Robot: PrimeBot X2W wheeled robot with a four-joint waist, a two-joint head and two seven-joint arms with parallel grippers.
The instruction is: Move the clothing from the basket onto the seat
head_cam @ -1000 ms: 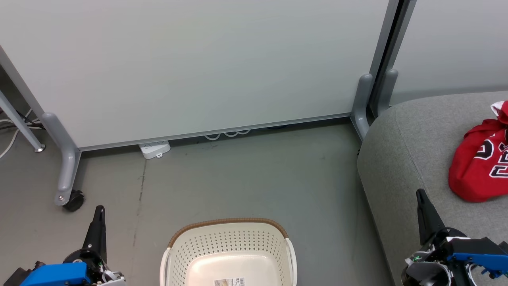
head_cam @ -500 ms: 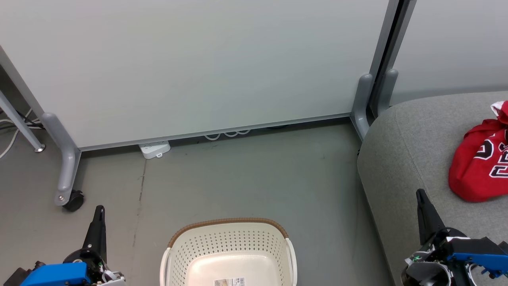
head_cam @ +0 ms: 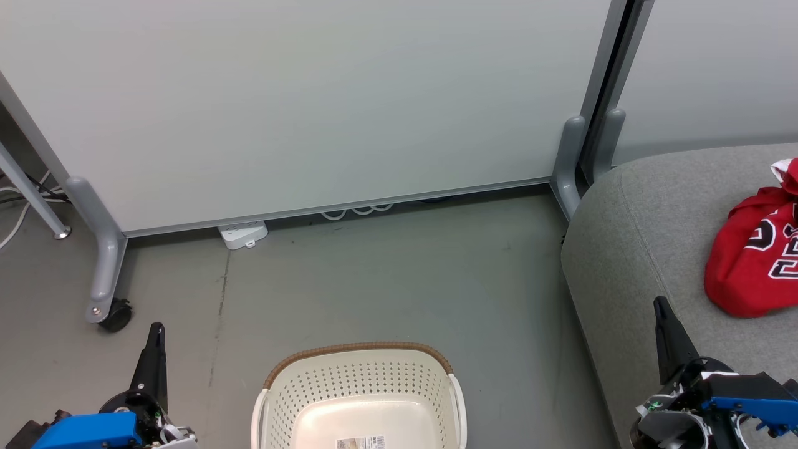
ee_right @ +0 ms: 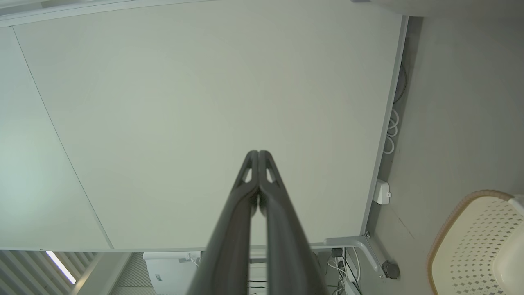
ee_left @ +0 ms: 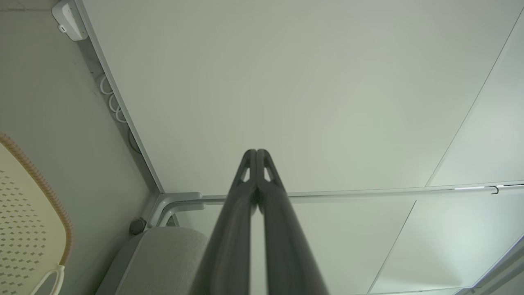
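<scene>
Basically, it all turns on one relation: the clothing [head_cam: 753,262] lies on the seat [head_cam: 629,249], ahead and to the right of the right gripper [head_cam: 659,307], i.e. on the far side from the basket [head_cam: 358,348]. The red heap w/ black-and-white numbers runs roughly front-to-back on the cushion and is cut off by the head view's right edge, so its full extent can't be told. A scrap w/ white trim sits at its far end.

The basket stands on the floor [head_cam: 386,280] between the two arms, low centre. Its visible inside is bare apart from a label [head_cam: 360,442]; the near part is cut off by the frame, so can't vouch for that bit.

Right arm is clearly the nearer one to the clothing; the left gripper [head_cam: 156,329] is well apart, on the basket's other side. Both are clenched w/ nothing between the fingers; the wrist views show fingertips pressed together, left [ee_left: 256,154] and right [ee_right: 258,154], aimed at the pale panel.

Judgement: prob. the clothing's still left to carry.
</scene>
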